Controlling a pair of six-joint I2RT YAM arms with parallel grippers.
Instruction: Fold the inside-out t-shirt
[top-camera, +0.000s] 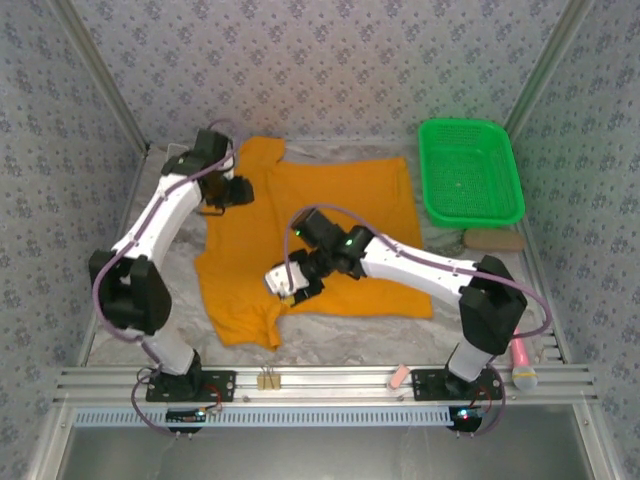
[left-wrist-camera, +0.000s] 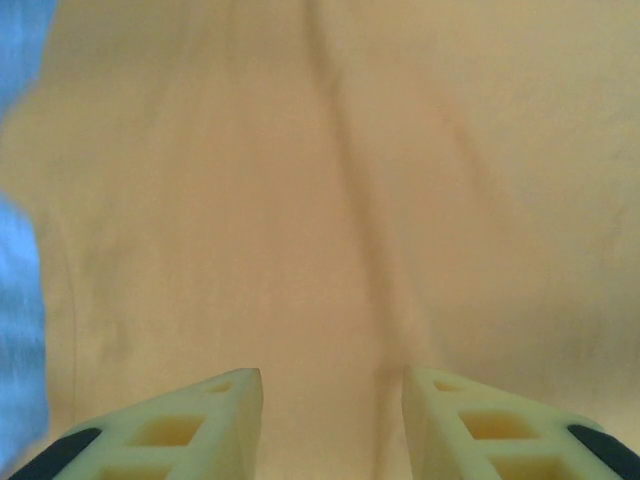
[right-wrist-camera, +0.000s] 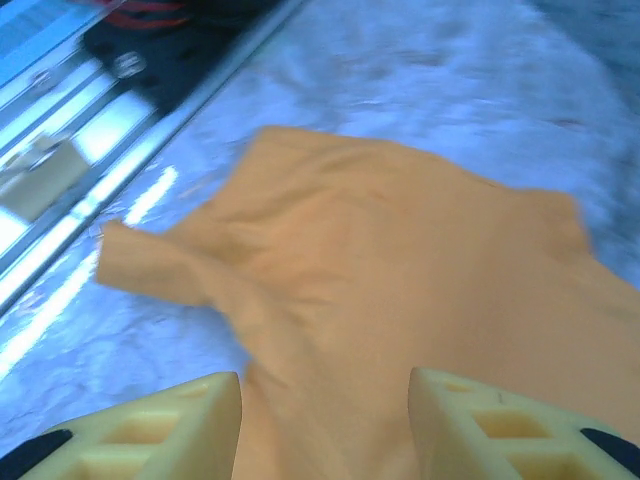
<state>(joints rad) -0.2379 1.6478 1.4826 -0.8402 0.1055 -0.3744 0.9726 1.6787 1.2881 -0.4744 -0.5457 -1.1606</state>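
Centrally t-shirt (top-camera: 340, 200), marbled table (top-camera: 340, 338), patterned walls (top-camera: 330, 60)

Marbled table (top-camera: 340, 325): orange t-shirt (top-camera: 340, 195) spread out (wrinkled), green basket (top-camera: 480, 160) far right.

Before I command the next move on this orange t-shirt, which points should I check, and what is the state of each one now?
1. Left gripper open, no cloth between its fingers: ok.
2. Right gripper open, nothing held: ok.
3. T-shirt spread on the table, none of it in the green basket: ok.
4. Cloth smooth: not ok. A long crease shows in the left wrist view, and the near sleeve is rumpled.
5. Which side faces up, print or tag: cannot tell.
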